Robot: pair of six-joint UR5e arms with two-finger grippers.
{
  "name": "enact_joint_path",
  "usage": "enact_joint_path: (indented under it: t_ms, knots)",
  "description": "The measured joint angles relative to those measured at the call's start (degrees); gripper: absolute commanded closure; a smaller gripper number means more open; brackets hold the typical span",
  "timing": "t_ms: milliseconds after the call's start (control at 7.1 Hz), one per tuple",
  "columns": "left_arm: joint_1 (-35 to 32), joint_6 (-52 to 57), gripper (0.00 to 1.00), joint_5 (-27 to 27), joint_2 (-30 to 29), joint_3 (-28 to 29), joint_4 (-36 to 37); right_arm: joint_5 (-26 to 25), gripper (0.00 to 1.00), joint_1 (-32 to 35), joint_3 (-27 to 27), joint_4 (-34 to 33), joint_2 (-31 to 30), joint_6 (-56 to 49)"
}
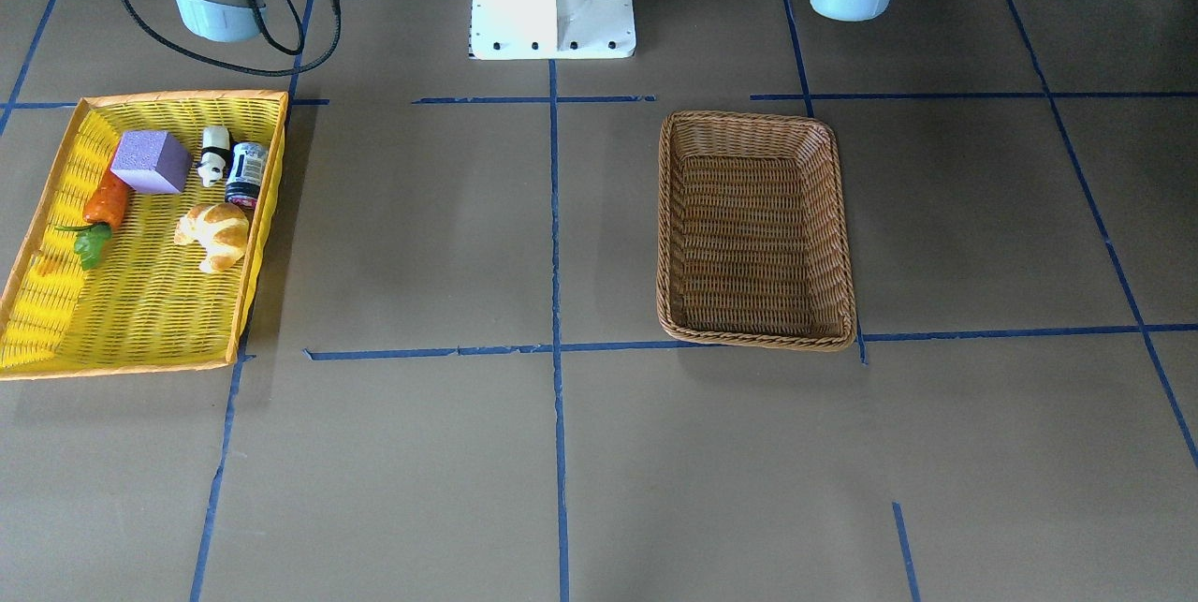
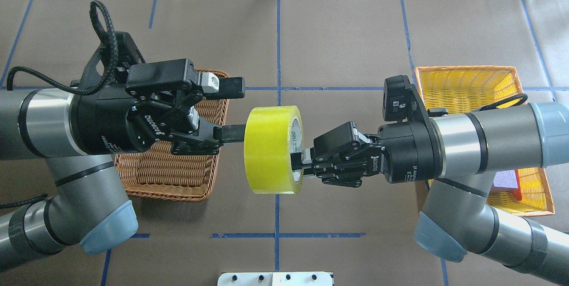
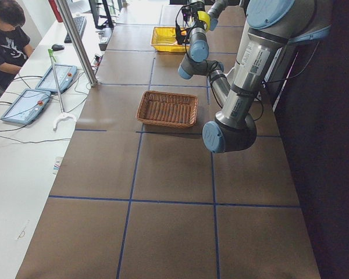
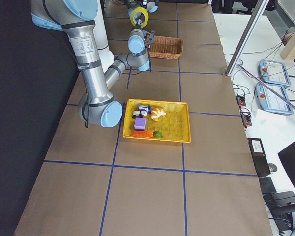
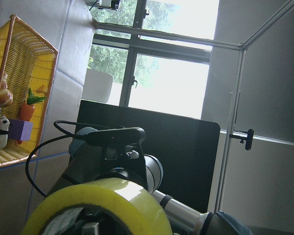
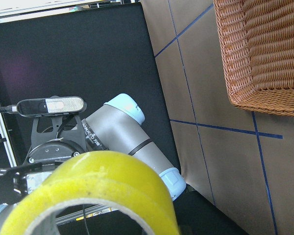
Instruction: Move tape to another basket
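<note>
Brown paper tabletop (image 2: pixel 346 32) crossed by blue lines (image 2: pixel 278 46), and the tape (image 2: pixel 270 150) hangs in mid-air over the centre line. Right gripper (image 2: pixel 298 161) is clamped on its rim. Left gripper (image 2: pixel 233 110) is spread wide, lower finger right at the roll's outer face. Wicker basket (image 2: pixel 178 183) sits beneath the left arm

From overhead you find the tape (image 2: pixel 271 156) just right of the wicker basket (image 2: pixel 171 193), and the flat basket (image 2: pixel 462 69) well apart, farther right.

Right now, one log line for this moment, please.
tape: midair; right end effector: shut on tape; left end effector: open; wicker basket: empty
</note>
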Motion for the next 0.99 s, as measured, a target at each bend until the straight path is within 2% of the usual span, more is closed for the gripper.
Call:
enact_joint_path:
  t_ms: [282,423,563,704,845,986]
  knots:
    - [1.60,0.08,0.09,0.39,-0.04,-0.11,-0.06,-0.45,1.00,-0.26,-0.14,0.03,0.08,0.00]
    - [2.37,0.12,0.15,0.80,-0.06,-0.23,-0.09,-0.89,1.00,-0.50,-0.34,0.05,0.29,0.00]
    - [3.02,0.14,0.28,1.29,-0.21,-0.38,-0.13,-1.11,1.00,-0.64,-0.55,0.09,0.64,-0.02]
    - [3.33,0.15,0.64,1.87,-0.42,-0.44,-0.15,-1.19,0.98,-0.67,-0.64,0.11,0.86,-0.06]
    - [3.50,0.15,1.00,2.46,-0.55,-0.46,-0.16,-1.22,0.14,-0.70,-0.64,0.12,1.01,-0.08]
    - [3.58,0.17,1.00,2.92,-0.54,-0.48,-0.16,-1.23,0.00,-0.74,-0.64,0.14,1.13,-0.11]
